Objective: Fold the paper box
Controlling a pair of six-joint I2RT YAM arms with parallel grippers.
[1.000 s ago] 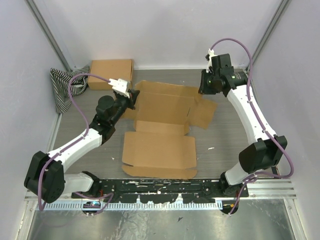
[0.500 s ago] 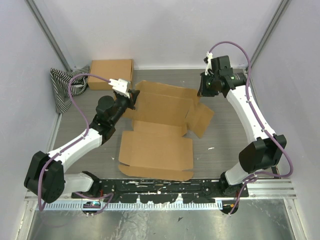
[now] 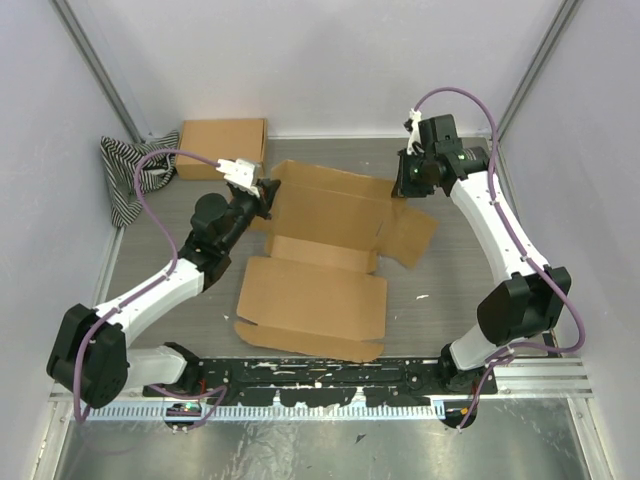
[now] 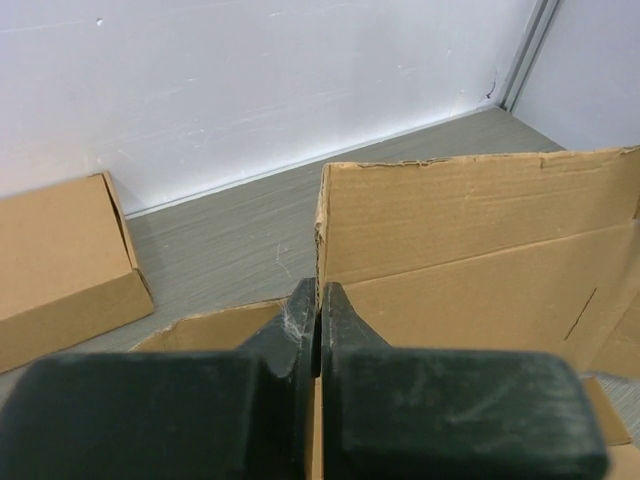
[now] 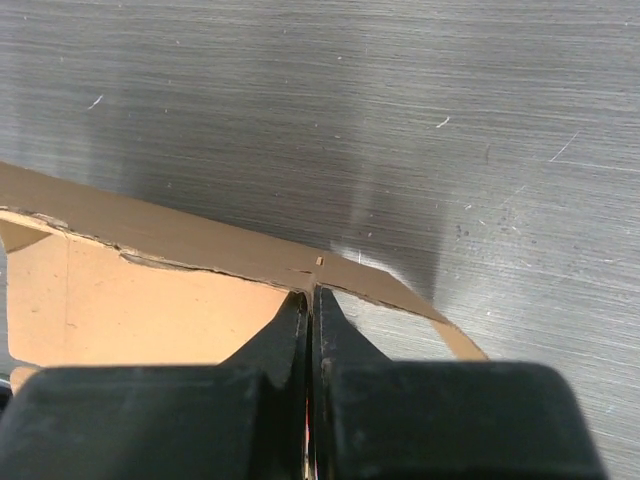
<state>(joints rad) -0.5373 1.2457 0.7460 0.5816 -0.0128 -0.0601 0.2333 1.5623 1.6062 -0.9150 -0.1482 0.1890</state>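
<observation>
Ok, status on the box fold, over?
Left end effector shut on paper box, left flap. Right end effector shut on its far right edge. Mostly unfolded. Second box far-left, clear.

Looks plain brown and matt on the paper box (image 3: 315,300): corrugated cardboard, dry-faced, with rough, fibrous cut edges and pressed creases. Repeats as the same matt brown cardboard on the smaller box (image 3: 222,147). Shows as soft, crumpled woven fabric in the striped cloth (image 3: 122,180). Reads as grey and finely brushed on the table (image 5: 400,100), with a dull sheen. Appears as dark, matt, slightly grainy plastic on the left gripper (image 4: 318,300) and right gripper (image 5: 311,300); glossy white plastic on the arm shells (image 3: 500,225); ribbed bare metal along the rail (image 3: 540,375).
</observation>
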